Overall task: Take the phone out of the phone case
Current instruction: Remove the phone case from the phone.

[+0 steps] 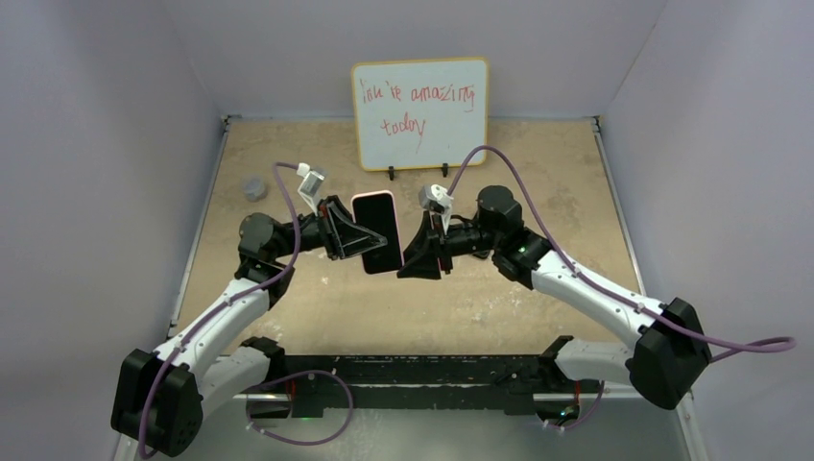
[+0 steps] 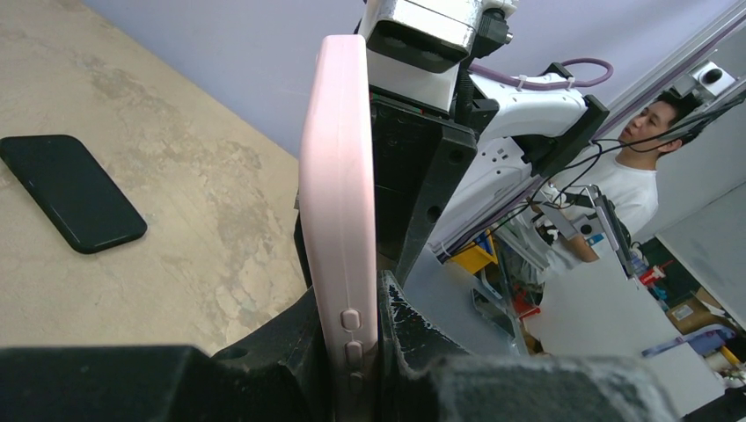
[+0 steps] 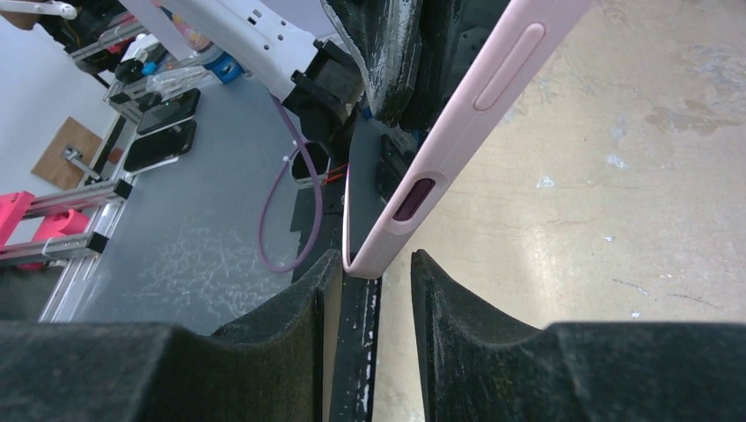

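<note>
Left gripper (image 2: 352, 303) pinched on pink silicone phone case (image 2: 339, 176) | right gripper (image 3: 376, 264) spread astride its corner | flat black phone (image 2: 70, 192) lying on tan table (image 2: 176, 246) | removal not done; phone still in the case

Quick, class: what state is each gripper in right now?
Left gripper: closed on the pink phone case.
Right gripper: open, jaws straddling the case's corner.

A robotics lab: walled test table (image 1: 576, 173), whiteboard (image 1: 419, 113), aluminium framing (image 3: 79, 251), person (image 2: 638, 167) nearby.
</note>
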Controlling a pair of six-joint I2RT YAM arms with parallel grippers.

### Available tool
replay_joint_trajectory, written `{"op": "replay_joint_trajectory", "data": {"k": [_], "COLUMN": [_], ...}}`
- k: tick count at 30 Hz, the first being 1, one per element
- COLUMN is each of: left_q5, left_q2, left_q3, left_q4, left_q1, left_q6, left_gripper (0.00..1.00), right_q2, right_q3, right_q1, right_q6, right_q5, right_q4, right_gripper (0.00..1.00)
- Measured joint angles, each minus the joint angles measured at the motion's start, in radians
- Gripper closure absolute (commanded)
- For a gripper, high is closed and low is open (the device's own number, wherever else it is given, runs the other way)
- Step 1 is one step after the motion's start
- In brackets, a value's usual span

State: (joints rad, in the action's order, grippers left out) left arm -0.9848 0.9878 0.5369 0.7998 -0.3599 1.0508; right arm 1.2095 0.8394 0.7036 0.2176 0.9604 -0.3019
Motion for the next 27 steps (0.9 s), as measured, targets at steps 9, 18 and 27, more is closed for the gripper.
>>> {"op": "replay_joint_trajectory", "data": {"k": [9, 18, 27], "left_q5": [-0.003, -0.029, -0.055], "left_q2": [0.0, 0.002, 0.016], "left_q3": [0.0, 0.0, -0.012], "left_q4": [0.007, 0.065, 0.12], "left_q1": [0.0, 0.0, 0.004], "left_q6": [0.002, 0.014, 0.064], "left_gripper": [1.0, 1.0, 1.0], "right_q2": [0.013, 0.013, -0.001], "right_q3": [0.006, 0.014, 0.015], "right_q1": [0.018, 0.029, 0.056], "right_q6": [0.002, -0.01, -0.092], "right_q5": [0.001, 0.007, -0.003], "right_q4": [-0.004, 0.005, 0.032], "right_gripper": [0.79, 1.0, 1.0]}}
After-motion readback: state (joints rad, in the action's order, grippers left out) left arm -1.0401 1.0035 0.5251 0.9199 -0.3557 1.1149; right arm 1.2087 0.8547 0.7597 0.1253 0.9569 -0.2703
